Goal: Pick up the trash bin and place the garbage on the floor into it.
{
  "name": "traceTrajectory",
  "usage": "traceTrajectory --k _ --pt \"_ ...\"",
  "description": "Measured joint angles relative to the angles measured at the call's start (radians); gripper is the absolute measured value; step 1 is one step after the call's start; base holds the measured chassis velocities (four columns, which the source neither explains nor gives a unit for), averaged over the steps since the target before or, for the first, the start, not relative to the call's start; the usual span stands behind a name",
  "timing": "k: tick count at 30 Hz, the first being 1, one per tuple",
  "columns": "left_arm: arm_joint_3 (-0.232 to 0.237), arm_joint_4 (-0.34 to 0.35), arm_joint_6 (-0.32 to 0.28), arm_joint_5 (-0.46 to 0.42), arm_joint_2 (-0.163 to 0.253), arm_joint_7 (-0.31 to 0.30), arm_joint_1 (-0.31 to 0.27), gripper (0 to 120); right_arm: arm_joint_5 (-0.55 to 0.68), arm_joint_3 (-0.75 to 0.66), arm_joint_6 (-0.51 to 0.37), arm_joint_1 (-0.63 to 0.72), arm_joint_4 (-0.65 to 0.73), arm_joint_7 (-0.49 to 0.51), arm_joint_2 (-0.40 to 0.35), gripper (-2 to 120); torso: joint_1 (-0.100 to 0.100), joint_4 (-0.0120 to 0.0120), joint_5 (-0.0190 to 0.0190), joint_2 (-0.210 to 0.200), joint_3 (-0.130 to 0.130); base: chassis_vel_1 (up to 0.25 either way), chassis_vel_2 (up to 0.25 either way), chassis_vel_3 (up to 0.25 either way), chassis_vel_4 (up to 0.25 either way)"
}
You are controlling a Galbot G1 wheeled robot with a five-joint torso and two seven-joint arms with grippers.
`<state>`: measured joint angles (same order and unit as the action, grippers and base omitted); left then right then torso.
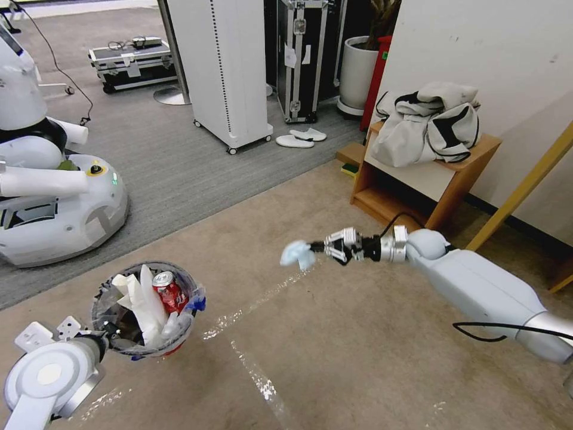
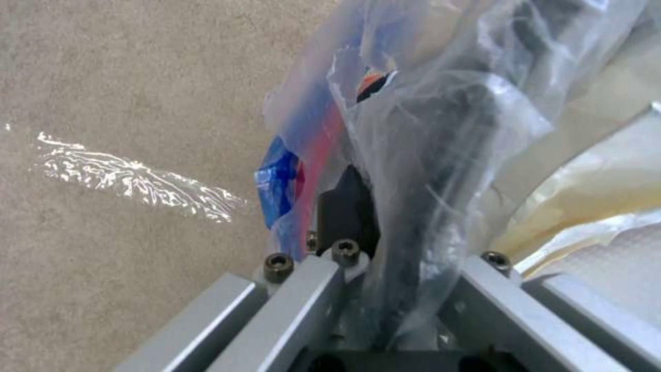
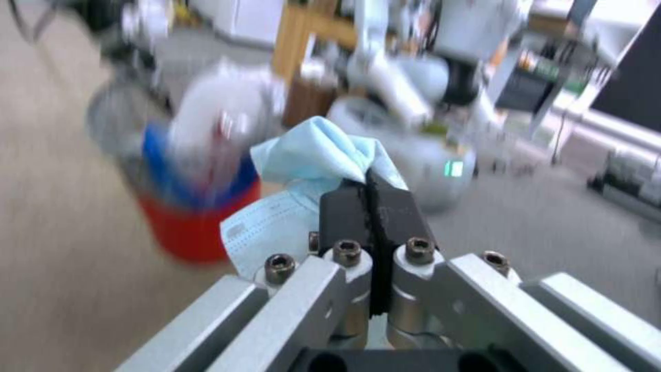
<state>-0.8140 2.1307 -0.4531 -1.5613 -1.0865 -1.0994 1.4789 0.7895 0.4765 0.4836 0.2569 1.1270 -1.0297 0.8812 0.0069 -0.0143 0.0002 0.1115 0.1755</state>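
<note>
The trash bin point(image 1: 174, 347), a small red bucket lined with a clear bag, hangs above the beige carpet at lower left. My left gripper point(image 1: 107, 335) is shut on its near rim. In the left wrist view a black finger point(image 2: 346, 204) presses the bag point(image 2: 441, 119) against the red wall point(image 2: 322, 150). A red soda can point(image 1: 170, 291) and crumpled white papers point(image 1: 140, 307) stand in the bin. My right gripper point(image 1: 317, 246) is shut on a light-blue cloth point(image 1: 296, 254), right of the bin and above the floor. In the right wrist view the cloth point(image 3: 310, 152) bulges from the gripper point(image 3: 372, 194), with the bin point(image 3: 186, 227) beyond.
Another white robot point(image 1: 54, 197) stands on the grey carpet at left. A wooden side table point(image 1: 459, 173) with a grey-white bundle of clothes point(image 1: 430, 122) is at right. White slippers point(image 1: 301, 138), a wheeled white cabinet point(image 1: 224, 65) and flight cases point(image 1: 301, 57) stand farther back.
</note>
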Motion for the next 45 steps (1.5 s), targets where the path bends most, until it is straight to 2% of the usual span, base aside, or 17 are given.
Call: traceTrajectory --k 4,6,9,11,15,17,18,23,35,45 --pt "0.000 0.000 0.000 0.000 -0.002 0.001 0.001 0 0.048 -0.011 -0.027 -0.015 0.081 0.040 0.012 0 0.000 0.0001 -0.0004 0.000 0.000 0.000 0.000 0.000 0.000" --pt "0.002 0.000 0.000 0.000 -0.004 0.001 -0.001 0 0.079 -0.010 -0.052 -0.021 0.167 0.092 0.044 0 0.000 0.0002 -0.0003 0.000 0.000 0.000 0.000 0.000 0.000" --pt "0.003 0.001 0.000 -0.001 -0.005 0.001 -0.002 0 0.085 -0.003 -0.060 -0.024 0.199 0.115 0.061 0 0.000 0.0002 -0.0004 0.000 0.000 0.000 0.000 0.000 0.000" --pt "0.007 0.002 0.000 -0.001 -0.005 0.001 -0.001 0 0.075 0.029 -0.075 -0.051 0.242 0.165 0.139 0 0.000 0.0001 -0.0006 0.000 0.000 0.000 0.000 0.000 0.000" --pt "0.008 0.006 0.000 -0.003 -0.006 0.001 0.000 0 0.066 0.043 -0.081 -0.065 0.241 0.177 0.190 0 0.000 0.0001 -0.0003 0.000 0.000 0.000 0.000 0.000 0.000" --pt "0.011 0.012 0.000 -0.003 -0.010 0.001 0.004 0 0.056 0.066 -0.090 -0.087 0.235 0.194 0.276 0 0.000 0.0003 -0.0006 0.000 0.000 0.000 0.000 0.000 0.000" --pt "0.011 0.012 0.000 -0.003 -0.010 0.001 0.004 0 0.056 0.066 -0.090 -0.087 0.235 0.194 0.276 0 0.000 0.0003 -0.0006 0.000 0.000 0.000 0.000 0.000 0.000" --pt "0.014 0.024 0.000 -0.004 -0.015 0.002 0.009 0 0.027 0.106 -0.102 -0.101 0.215 0.207 0.385 0 0.000 0.0003 -0.0006 0.000 0.000 0.000 0.000 0.000 0.000" --pt "0.019 0.028 0.000 0.001 -0.022 0.003 0.013 0 -0.010 0.184 -0.099 -0.111 0.141 0.194 0.480 0 0.000 0.0000 -0.0004 0.000 0.000 0.000 0.000 0.000 0.000" --pt "0.015 0.044 0.002 -0.002 -0.020 0.002 0.011 0 -0.065 0.219 -0.074 -0.086 0.011 0.174 0.557 0 0.000 0.0001 -0.0003 0.000 0.000 0.000 0.000 0.000 0.000"
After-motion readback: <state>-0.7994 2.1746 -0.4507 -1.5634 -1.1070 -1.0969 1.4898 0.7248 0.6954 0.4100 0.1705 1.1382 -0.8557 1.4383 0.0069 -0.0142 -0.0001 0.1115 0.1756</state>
